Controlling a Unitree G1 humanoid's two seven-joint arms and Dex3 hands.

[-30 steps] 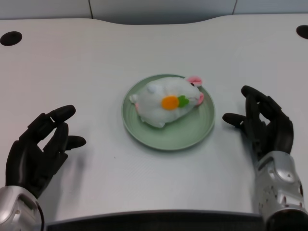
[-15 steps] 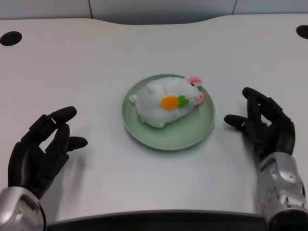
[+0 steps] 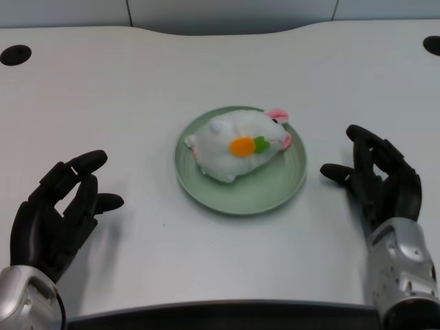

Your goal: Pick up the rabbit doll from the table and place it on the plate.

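White table (image 3: 103, 89) all round; rabbit doll (image 3: 237, 146) lies on the plate (image 3: 275, 189) (placing looks done). Left hand (image 3: 58, 213) spread, empty, need only rest.

Rabbit doll (image 3: 237, 146) lies on green plate (image 3: 278, 189), well right of and ahead of my left hand (image 3: 58, 213), which is empty, fingers apart.

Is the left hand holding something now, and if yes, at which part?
Nothing is held. The left hand is apart from the plate, its fingers spread and empty. The rabbit doll lies on the plate.
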